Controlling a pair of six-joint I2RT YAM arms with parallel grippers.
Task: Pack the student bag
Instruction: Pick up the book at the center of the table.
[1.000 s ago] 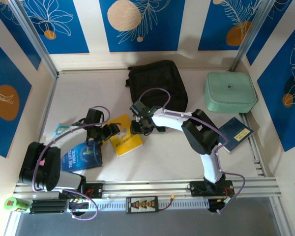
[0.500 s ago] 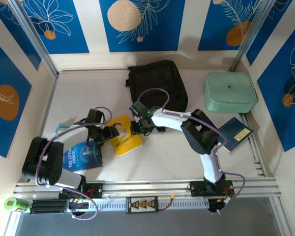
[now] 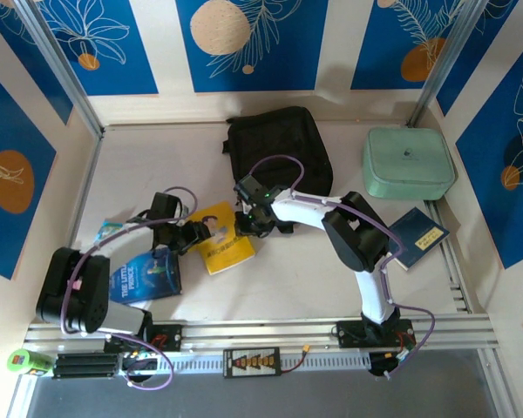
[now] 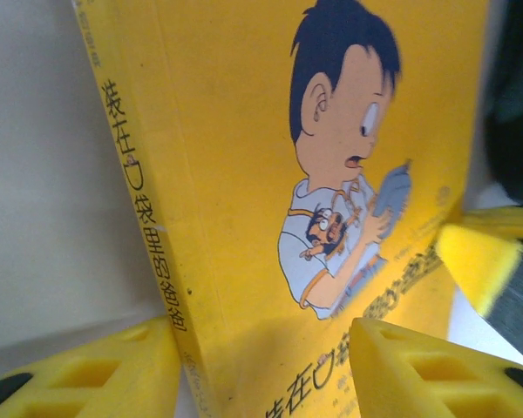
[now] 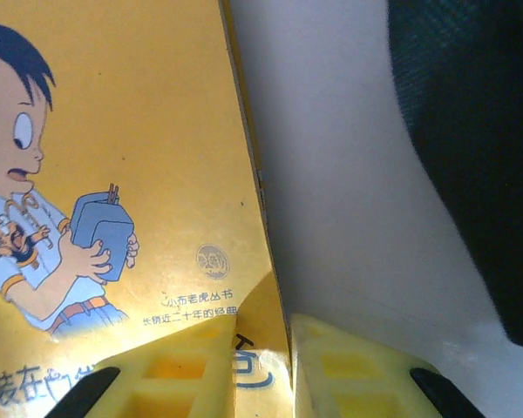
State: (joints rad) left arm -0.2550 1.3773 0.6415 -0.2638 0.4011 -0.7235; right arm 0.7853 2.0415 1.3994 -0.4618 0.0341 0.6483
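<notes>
Top external view: on the tabletop (image 3: pixel 288 279), a yellow book (image 3: pixel 222 248) lies with a gripper at each side. In the left wrist view the left gripper (image 4: pixel 261 348) stands spread astride the book's spine. In the right wrist view the right gripper (image 5: pixel 279 338) pinches the opposite edge. Just beyond, the student bag (image 3: pixel 279 148) lies flat at the tabletop's far side, a mint-green case (image 3: pixel 408 163) to its right.
</notes>
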